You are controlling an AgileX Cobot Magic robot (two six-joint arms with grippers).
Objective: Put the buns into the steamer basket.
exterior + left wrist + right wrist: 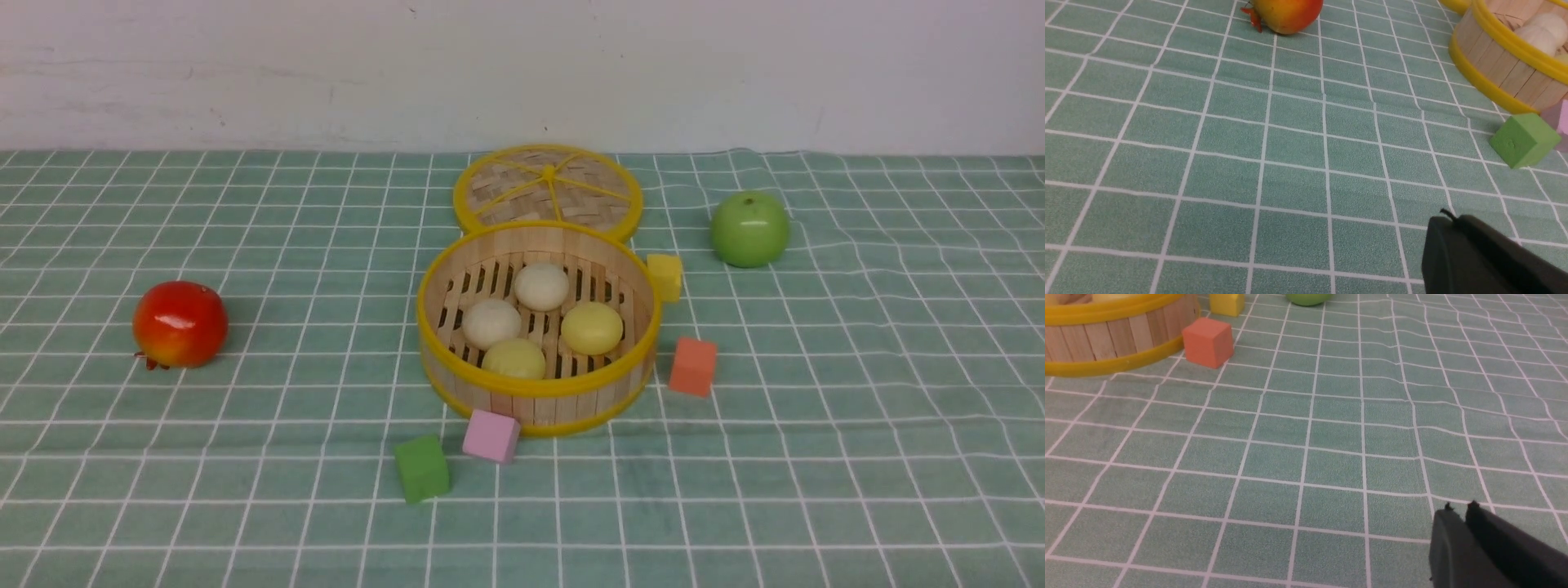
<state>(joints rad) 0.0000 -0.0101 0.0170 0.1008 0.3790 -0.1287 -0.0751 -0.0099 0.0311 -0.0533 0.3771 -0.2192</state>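
Observation:
The steamer basket [535, 394] stands mid-table on the green checked cloth. Inside it lie two cream-white buns [540, 286] [491, 322] and two pale yellow buns [592, 327] [514, 358]. Neither arm shows in the front view. In the left wrist view my left gripper [1447, 218] is shut and empty, low over bare cloth, well short of the basket's wall [1502, 69]. In the right wrist view my right gripper [1459, 507] has its fingers pressed together with nothing between them, over bare cloth far from the basket [1106, 339].
The flat woven lid [547, 186] lies behind the basket. A green apple [749, 229] sits back right, a red fruit [180, 323] at the left. Yellow [665, 276], orange [692, 367], pink [491, 435] and green [422, 468] cubes ring the basket.

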